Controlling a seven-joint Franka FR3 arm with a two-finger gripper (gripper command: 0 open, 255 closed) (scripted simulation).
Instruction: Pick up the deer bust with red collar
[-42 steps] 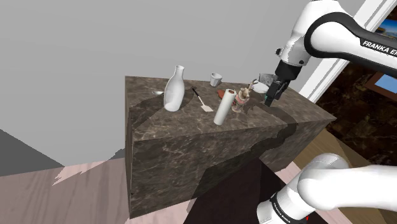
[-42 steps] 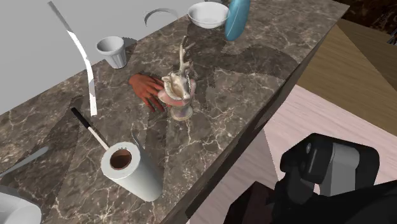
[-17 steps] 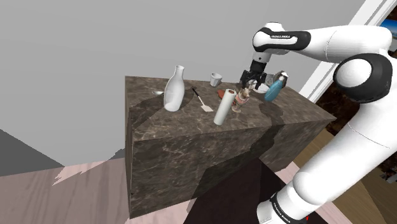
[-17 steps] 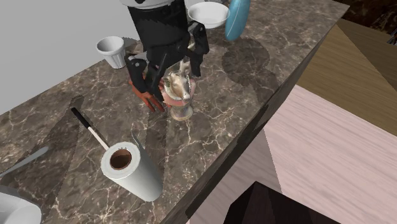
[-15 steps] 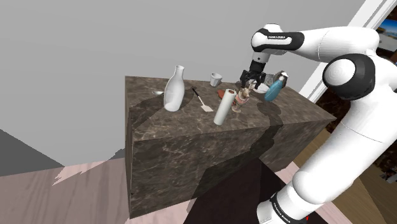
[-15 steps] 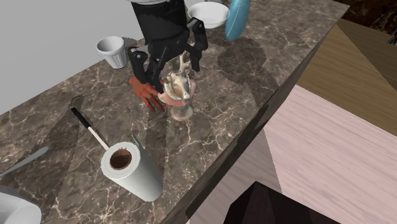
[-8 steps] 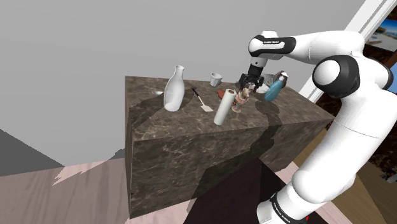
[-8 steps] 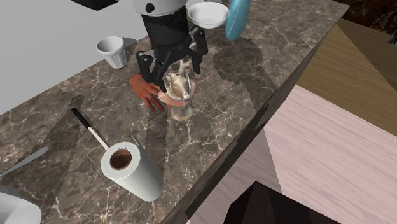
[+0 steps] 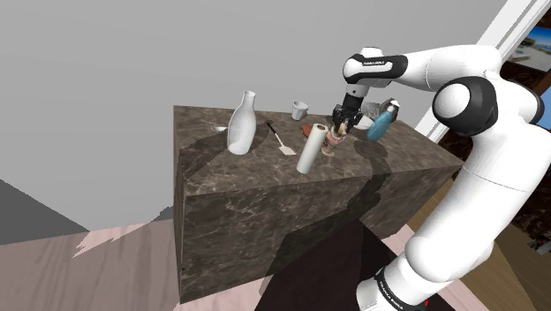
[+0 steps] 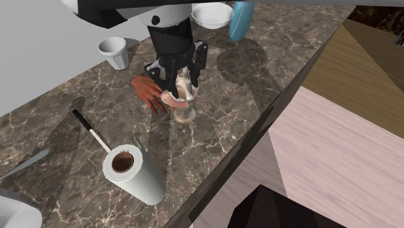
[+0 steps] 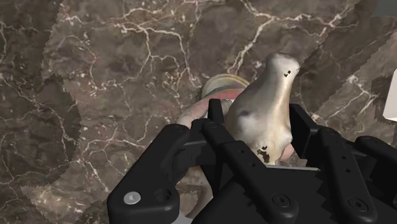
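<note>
The deer bust (image 10: 183, 105) stands upright on the dark marble counter (image 10: 259, 78), pale beige with a red collar above a round foot. My black gripper (image 10: 179, 79) has come down on it from above and is shut on its head and neck. Through the wrist camera the pale muzzle (image 11: 270, 95) sticks out past the gripper (image 11: 257, 119), with black fingers (image 11: 215, 114) pressed to both sides. From the shoulder camera the bust (image 9: 331, 141) sits just under the gripper (image 9: 336, 126), beside the paper roll.
A paper towel roll (image 10: 136, 173) stands close by, with a black-handled spatula (image 10: 90, 133) and a red-brown glove (image 10: 147, 94) beside the bust. Farther off are a white cup (image 10: 114, 52), white bowl (image 10: 212, 14), blue bottle (image 10: 241, 19) and tall white vase (image 9: 241, 124). The counter edge (image 10: 239, 152) is near.
The gripper has sunk lower over the bust, and its fingers, spread wide half a second ago, have shut on the head. The bust has not moved.
</note>
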